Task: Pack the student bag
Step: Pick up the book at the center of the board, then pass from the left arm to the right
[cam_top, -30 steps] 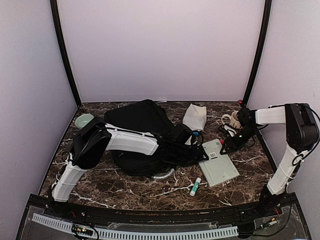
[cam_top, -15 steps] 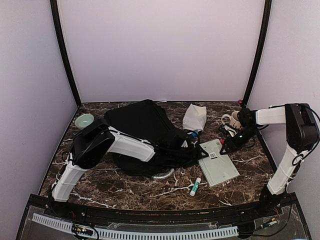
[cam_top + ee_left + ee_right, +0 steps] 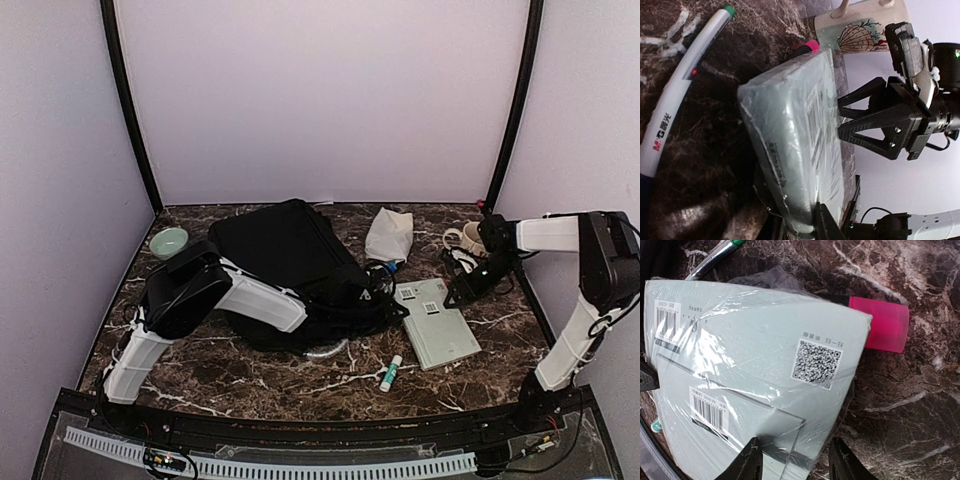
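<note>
Left claw (image 3: 388,300) is clamped on the wrapped notebook (image 3: 438,328) right beside the student bag (image 3: 285,250); right claw (image 3: 796,442) hangs spread over it.

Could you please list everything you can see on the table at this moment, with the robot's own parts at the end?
student bag: one, black, middle of the table
wrapped package: one, pale grey-green, right of the bag
pen: one, white with a green tip, beside the package
marker: one, pink cap, partly under a corner of the package
glue stick: one, white with a green cap, nearer than the package
pouch: one, white, behind the package
mug: one, cream, far right
bowl: one, pale green, far left
table: one, dark marble
left gripper: one, black, closed on one end of the package
right gripper: one, black, open at the package's other end
</note>
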Tool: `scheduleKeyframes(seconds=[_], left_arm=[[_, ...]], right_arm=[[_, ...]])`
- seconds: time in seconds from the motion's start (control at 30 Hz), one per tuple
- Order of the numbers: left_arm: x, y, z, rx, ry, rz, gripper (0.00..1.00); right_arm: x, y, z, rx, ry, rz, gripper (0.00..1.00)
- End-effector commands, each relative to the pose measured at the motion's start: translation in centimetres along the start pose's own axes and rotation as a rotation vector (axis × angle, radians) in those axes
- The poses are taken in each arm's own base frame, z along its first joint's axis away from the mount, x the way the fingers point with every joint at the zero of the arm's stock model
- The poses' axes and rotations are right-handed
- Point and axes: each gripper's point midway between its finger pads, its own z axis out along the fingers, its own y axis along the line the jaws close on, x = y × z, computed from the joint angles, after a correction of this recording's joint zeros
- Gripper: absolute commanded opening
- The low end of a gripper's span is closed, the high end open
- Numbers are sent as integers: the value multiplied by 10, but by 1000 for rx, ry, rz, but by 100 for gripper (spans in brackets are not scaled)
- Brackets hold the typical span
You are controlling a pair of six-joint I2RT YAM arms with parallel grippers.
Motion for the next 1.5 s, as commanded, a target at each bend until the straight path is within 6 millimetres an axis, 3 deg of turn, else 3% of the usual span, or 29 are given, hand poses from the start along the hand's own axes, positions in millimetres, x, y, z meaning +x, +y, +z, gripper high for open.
scheduleKeyframes(seconds=[0.0,0.13,0.4,0.5,0.6,0.73,0.87,0.97,1.07,1.37,1.47], left_arm=[[-26,-96,-31,236,-96,89,7],[-27,-114,-41,284,-99,129,0],[-43,-155,-99,283,-122,365,0],[-50,-164,-121,269,-131,466,0],[-65,-169,-146,299,-153,482,0],[-80,-175,-175,287,-204,543,0],[-92,-182,-208,262,-282,595,0],[-98,-181,-227,256,-331,597,0],[-99,-180,-240,278,-369,577,0],[-97,-199,-267,402,-400,543,0],[-97,-202,-272,455,-402,508,0]], right_arm=[[16,-3,-3,56,47,10,46],[8,-2,-23,80,14,17,48],[-43,42,-134,123,-248,-75,58],[-52,67,-154,55,-345,-157,63],[-59,74,-165,60,-426,-182,70],[-63,84,-162,-16,-449,-203,74],[-65,107,-155,-198,-453,-227,75],[-63,127,-152,-347,-463,-291,91],[-71,135,-146,-393,-480,-319,99],[-83,153,-109,-540,-421,-313,98],[-92,169,-114,-593,-440,-356,98]])
